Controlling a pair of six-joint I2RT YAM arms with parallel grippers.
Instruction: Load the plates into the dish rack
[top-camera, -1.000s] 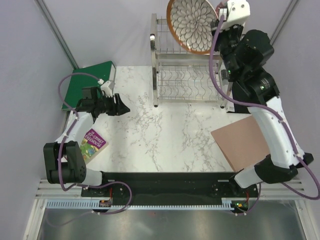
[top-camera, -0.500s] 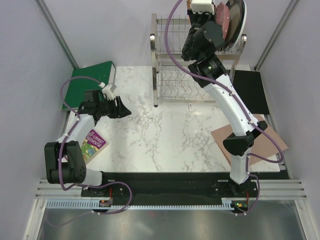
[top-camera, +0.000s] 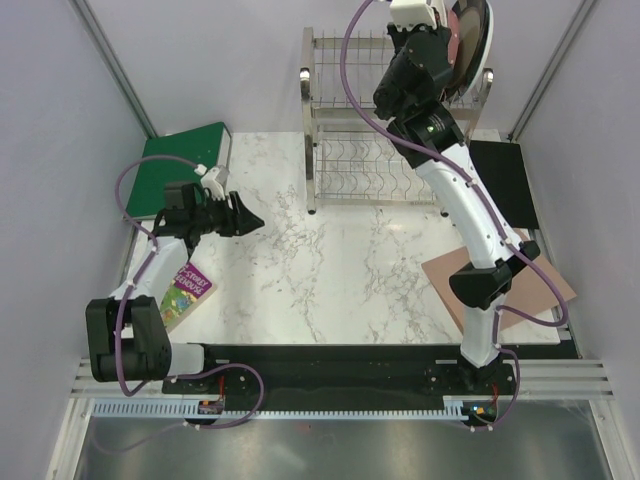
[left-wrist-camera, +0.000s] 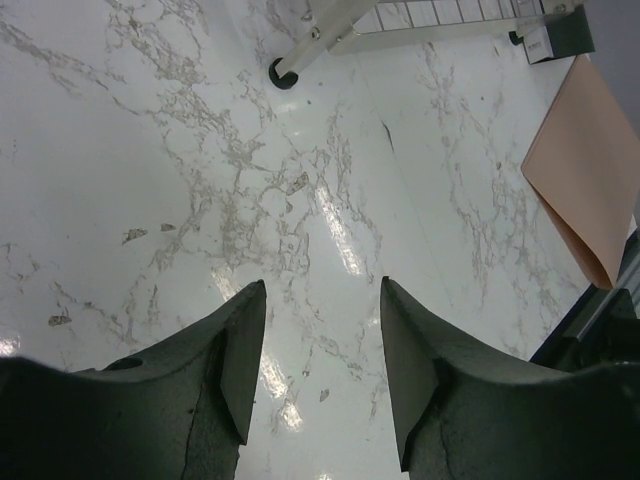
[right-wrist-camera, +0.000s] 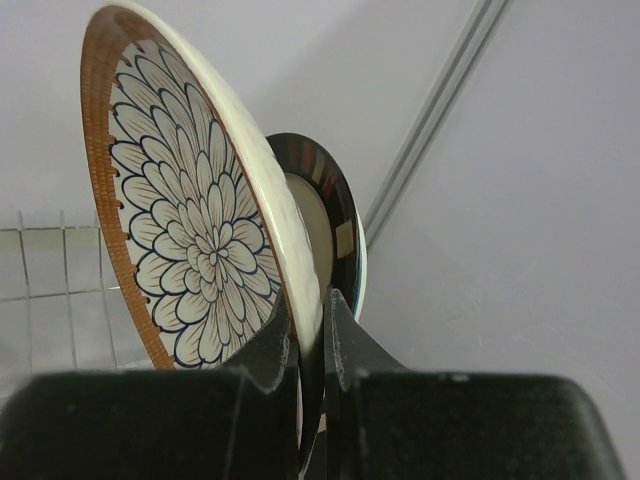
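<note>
My right gripper (right-wrist-camera: 310, 320) is shut on the rim of the brown-and-white petal plate (right-wrist-camera: 190, 240) and holds it on edge, high at the top right of the steel wire dish rack (top-camera: 365, 150). Right behind it stands the dark-rimmed plate with a beige centre (right-wrist-camera: 330, 215). In the top view both plates (top-camera: 468, 45) show edge-on beside the right gripper (top-camera: 448, 38). My left gripper (top-camera: 248, 216) is open and empty above the marble table, left of the rack; it also shows in the left wrist view (left-wrist-camera: 322, 300). A pink plate stands in the rack beside the right gripper.
A green binder (top-camera: 180, 165) lies at the back left and a purple booklet (top-camera: 185, 290) under the left arm. A peach mat (top-camera: 500, 285) and a black pad (top-camera: 505, 195) lie at the right. The rack's foot (left-wrist-camera: 283, 73) stands ahead of the left gripper.
My right arm has swung from the right side to reach the rack from the front, turning the petal plate from face-on to edge-on at the top right. The left gripper barely moved.
</note>
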